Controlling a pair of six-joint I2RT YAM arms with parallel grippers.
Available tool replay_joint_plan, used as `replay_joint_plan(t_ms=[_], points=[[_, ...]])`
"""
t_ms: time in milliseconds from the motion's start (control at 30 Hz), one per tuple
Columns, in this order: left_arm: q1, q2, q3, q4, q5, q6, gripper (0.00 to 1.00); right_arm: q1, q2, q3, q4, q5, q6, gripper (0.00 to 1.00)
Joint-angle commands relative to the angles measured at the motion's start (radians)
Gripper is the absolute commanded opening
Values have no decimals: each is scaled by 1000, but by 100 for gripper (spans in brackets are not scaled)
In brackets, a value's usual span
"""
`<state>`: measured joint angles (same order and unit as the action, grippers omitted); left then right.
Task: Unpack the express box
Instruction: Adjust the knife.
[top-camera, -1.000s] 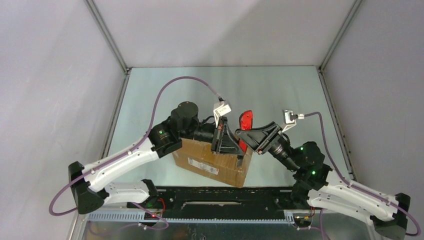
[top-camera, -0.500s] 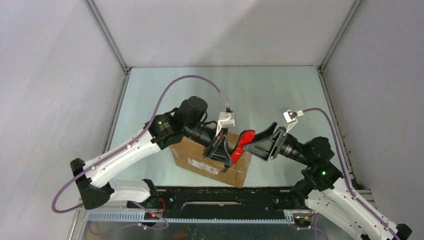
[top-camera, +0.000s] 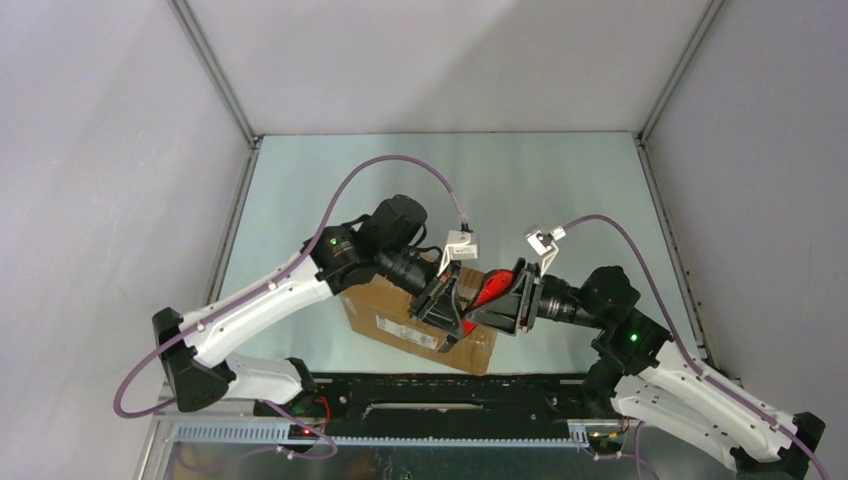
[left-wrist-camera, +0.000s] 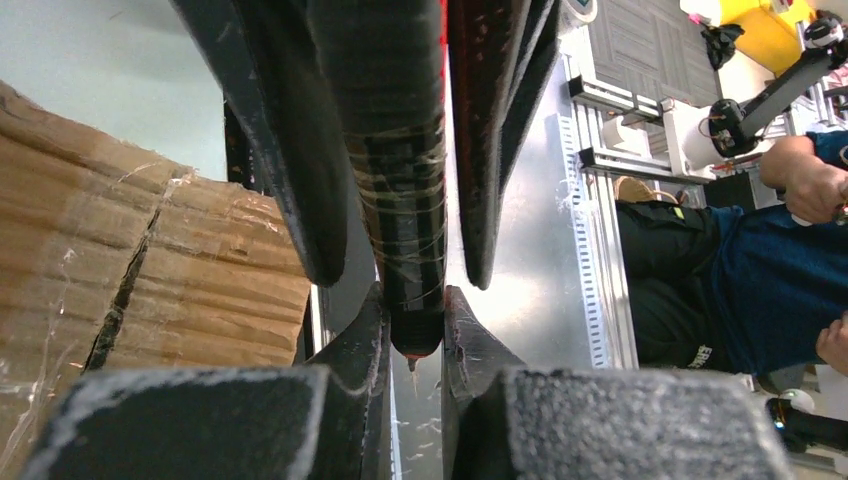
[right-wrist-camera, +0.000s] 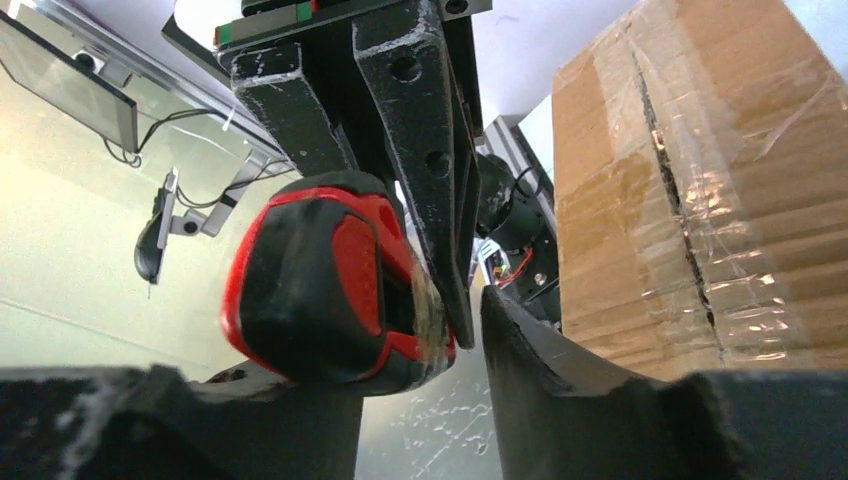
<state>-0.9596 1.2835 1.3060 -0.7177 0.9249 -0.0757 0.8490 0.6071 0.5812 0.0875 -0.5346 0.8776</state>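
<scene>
Change: a second ago the red-and-black utility knife (top-camera: 490, 286) stood upright between both end effectors, off the far right corner of the express box (top-camera: 395, 312). It has since been laid over, still between the end effectors (top-camera: 455, 322), above the box's right end.
Left end effector: clenched on the knife's black, tape-wrapped end, one finger on each side, as the left wrist view shows.
Right end effector: its jaws stand around the red handle, which rests on one finger. The other finger appears slightly clear of it, so from this angle I cannot tell whether it is gripping yet.
Express box: on the bench (top-camera: 560, 190), near centre, just beyond the rail at the arm bases, directly under both end effectors, with its white label on the near side.
Box condition: flaps closed, with clear tape lying across the seam and no cut seen.
Meaning for task: judged to be a handover of the knife from left to right. Slitting of the tape has not begun.
Risk: the knife could slip if the left side lets go before the right grip is firm.
</scene>
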Motion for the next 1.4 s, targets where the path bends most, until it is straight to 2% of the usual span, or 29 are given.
replay_joint_plan(t_ms=[0,67,100,133,167,233,267,367,467,567,700,733,767,800,833,867,900,967,1067,1200,1300,1333,1367], points=[[-5,8,81,8,52,27,0,10,15,45,5,18,-34,36],[-5,6,81,13,58,23,0,10,17,45,-8,32,-33,20],[-5,4,81,15,52,21,0,9,18,45,-11,37,-31,4],[-5,2,81,20,33,14,0,6,18,45,-25,54,-25,0],[-2,-1,83,21,-2,1,6,5,8,44,-49,89,-19,0],[7,-4,78,18,-55,-24,34,4,-46,37,-99,202,-8,0],[13,-12,67,29,-74,-41,42,-1,-79,30,-124,247,1,0],[23,-52,-21,197,-64,-171,57,-15,-143,11,-119,326,55,0],[25,-72,-110,378,-54,-293,59,-10,-164,-22,-51,366,128,0],[25,-67,-142,458,-59,-346,59,8,-174,-62,25,405,173,0],[33,-61,-162,549,-78,-410,56,35,-160,-82,80,415,195,0],[37,-59,-166,576,-71,-435,51,45,-160,-85,79,427,189,0],[41,-56,-169,603,-63,-457,43,54,-161,-86,74,433,181,0],[43,-49,-172,625,-52,-478,29,57,-163,-86,67,437,176,0],[43,-42,-170,625,-45,-484,11,58,-166,-88,69,433,172,0],[44,-34,-161,605,-41,-480,2,57,-167,-89,75,415,166,0],[44,-29,-158,595,-31,-469,0,54,-168,-89,80,400,157,3],[44,-25,-156,597,1,-463,0,40,-161,-90,86,362,145,22],[43,-22,-142,604,36,-455,0,29,-140,-88,93,302,133,31],[42,-2,-85,505,59,-387,0,29,-123,-84,71,287,116,43],[40,20,-68,452,65,-357,0,29,-128,-84,71,307,108,42],[38,22,-68,452,67,-358,0,29,-129,-84,73,311,107,38],[39,25,-69,453,69,-359,0,29,-129,-84,68,316,109,28]])
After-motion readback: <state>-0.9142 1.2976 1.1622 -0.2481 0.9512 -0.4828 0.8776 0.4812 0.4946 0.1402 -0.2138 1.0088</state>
